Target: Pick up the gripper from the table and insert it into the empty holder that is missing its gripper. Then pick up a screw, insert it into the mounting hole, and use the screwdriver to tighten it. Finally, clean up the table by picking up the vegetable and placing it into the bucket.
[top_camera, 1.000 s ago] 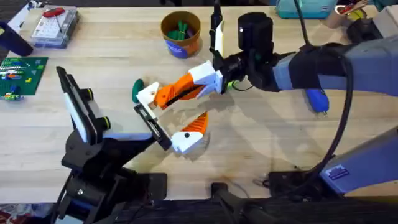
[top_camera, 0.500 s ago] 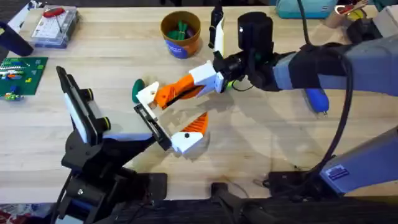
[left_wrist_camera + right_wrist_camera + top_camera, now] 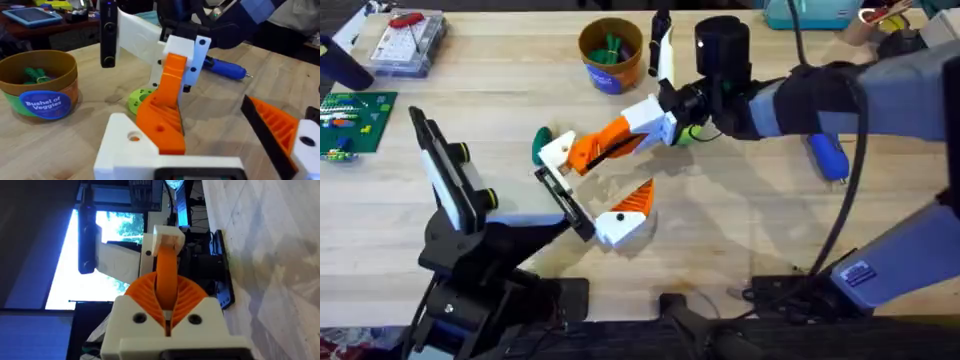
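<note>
Across the pale wooden tabletop [image 3: 740, 230] in the overhead view, the right tool [image 3: 613, 143], on a grey-sleeved arm, is clenched on the small white-block, orange-wedge gripper [image 3: 570, 150]; this piece sits at the end of the short flat black bar holder [image 3: 565, 200], which carries another orange-and-white finger piece [image 3: 625, 215]. The round orange-brown bucket with a blue band [image 3: 611, 52] stands near the far edge, and a blue-handled screwdriver [image 3: 827, 157] lies under the right arm

From the left wrist, the gripper [image 3: 167, 107] stands upright, the bucket [image 3: 40, 85] beyond it; the left tool's own state I cannot tell

From the right wrist, orange ribbed pads [image 3: 187, 297] flank the gripper [image 3: 166, 270]
</note>
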